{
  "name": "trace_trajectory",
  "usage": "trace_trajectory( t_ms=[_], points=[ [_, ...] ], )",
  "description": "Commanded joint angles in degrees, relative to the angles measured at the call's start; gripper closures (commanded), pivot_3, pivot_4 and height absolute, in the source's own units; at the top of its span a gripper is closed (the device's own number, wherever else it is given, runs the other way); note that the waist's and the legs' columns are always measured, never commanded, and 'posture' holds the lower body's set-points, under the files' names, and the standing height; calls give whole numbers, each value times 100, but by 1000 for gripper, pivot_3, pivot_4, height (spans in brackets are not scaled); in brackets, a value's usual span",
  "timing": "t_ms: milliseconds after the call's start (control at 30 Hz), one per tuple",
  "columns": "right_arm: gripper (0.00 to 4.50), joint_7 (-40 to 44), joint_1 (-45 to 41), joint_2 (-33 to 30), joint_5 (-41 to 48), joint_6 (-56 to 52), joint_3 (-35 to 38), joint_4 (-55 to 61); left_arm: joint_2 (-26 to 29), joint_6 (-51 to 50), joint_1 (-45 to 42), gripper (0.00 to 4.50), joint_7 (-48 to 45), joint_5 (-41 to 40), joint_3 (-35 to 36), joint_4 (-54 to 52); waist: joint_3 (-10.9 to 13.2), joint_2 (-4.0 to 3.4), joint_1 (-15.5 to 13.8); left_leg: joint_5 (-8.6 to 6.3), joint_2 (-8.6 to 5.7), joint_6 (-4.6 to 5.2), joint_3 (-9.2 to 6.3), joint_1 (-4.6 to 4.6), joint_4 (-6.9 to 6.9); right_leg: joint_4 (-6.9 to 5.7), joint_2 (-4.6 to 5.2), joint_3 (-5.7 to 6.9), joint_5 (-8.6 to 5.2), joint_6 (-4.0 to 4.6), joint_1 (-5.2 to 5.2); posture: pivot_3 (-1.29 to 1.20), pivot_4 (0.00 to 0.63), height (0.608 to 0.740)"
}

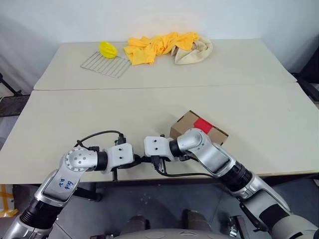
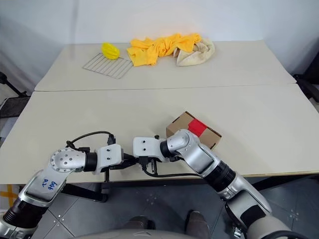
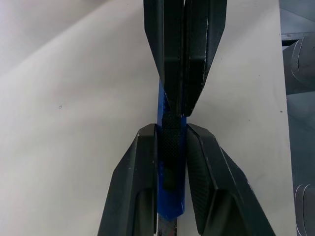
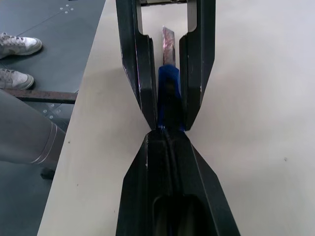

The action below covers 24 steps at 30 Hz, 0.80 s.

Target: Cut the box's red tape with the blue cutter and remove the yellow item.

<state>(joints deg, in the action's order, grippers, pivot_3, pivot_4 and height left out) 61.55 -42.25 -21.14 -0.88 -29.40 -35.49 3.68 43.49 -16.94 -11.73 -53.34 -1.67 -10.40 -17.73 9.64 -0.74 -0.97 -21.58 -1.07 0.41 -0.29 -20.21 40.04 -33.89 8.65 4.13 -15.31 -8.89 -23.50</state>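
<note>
At the near edge of the table (image 1: 60, 129), the robot's two hands meet tip to tip over the blue cutter (image 3: 170, 162). The left hand (image 3: 171, 147) has its fingers narrowed around the cutter's blue body, holding it, with the metal blade end pointing back toward that hand's wrist. The right hand (image 4: 170, 135) has its fingers pressed tight together, pinching the cutter's opposite end, past a dark textured slider.

Judging from this, the risk lies in the shared grip. If one hand pulls or twists while the other holds firm, the slim cutter could slip free and drop off the table edge just below. A tug on the slider alone could also shift the blade instead of passing the tool across. The blade points away from the box (image 1: 183, 124), so the cutter would likely need turning before any cut.

The box sits on the table just beyond the right arm, near both hands but not touching them. Its red tape (image 1: 202, 125) faces up and looks uncut, with the flaps closed. At the far side of the table, well apart, lie a wire rack (image 1: 104, 64), a small yellow object (image 1: 107, 49), and a heap of yellow and cream cloths (image 1: 164, 46).
</note>
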Motion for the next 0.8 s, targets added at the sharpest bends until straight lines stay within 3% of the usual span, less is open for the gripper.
trace_trajectory(
  t_ms=[33, 167, 233, 367, 500, 667, 800],
  points=[
    [4458, 95, 83, -306, 454, -742, 656, 850, -83, 317, 279, 3742, 111, 20, 22, 283, 0, 0, -19, 0, 0, 0, -2, -3, 0, 1, 0, 0, 0, 0, -2, 0, 150, 740],
    [4458, 200, 46, -712, 1126, -1812, 1390, 1542, -209, 1028, 384, 3742, 266, -228, 551, 613, 2, 0, -15, -2, 1, -2, -2, -12, -1, 6, 1, 1, 0, 0, -12, 0, 150, 740],
    [4118, 192, 0, -888, 1430, -2238, 1729, 1729, -248, 1382, 400, 3742, 296, -320, 730, 830, 4, 1, -10, -3, 6, -4, -2, -13, -2, 6, -1, 4, 0, 0, -13, 0, 150, 740],
    [2959, -73, -245, -1045, 1896, -2965, 2452, 1756, -275, 2154, 311, 3742, 486, -303, 1027, 1302, 9, 2, 15, -4, 10, -6, -1, -15, -3, 8, -4, 6, 0, 1, -16, 0, 150, 740],
    [1654, -338, -874, -1036, 2470, -4100, 3169, 1410, -661, 3765, 39, 3742, 1068, -429, 1657, 1815, 17, 7, 67, -6, 9, -8, 3, -24, -7, 9, -1, 6, 0, 1, -29, 0, 150, 740],
    [10, -936, -1404, -671, 2674, -4498, 3453, 820, -909, 4716, -473, 3742, 1589, -33, 1625, 2331, 20, 13, 106, -10, 11, -14, 2, -26, -7, 8, 1, 30, 1, 3, -30, 0, 150, 740],
    [10, -1205, -1844, -302, 2937, -4744, 3700, 280, -1088, 5278, -905, 3742, 1862, 232, 1473, 2703, 21, 14, 121, -11, 9, -13, 17, -28, -6, 7, 2, 36, 1, 2, -35, 0, 150, 740]
  ],
)
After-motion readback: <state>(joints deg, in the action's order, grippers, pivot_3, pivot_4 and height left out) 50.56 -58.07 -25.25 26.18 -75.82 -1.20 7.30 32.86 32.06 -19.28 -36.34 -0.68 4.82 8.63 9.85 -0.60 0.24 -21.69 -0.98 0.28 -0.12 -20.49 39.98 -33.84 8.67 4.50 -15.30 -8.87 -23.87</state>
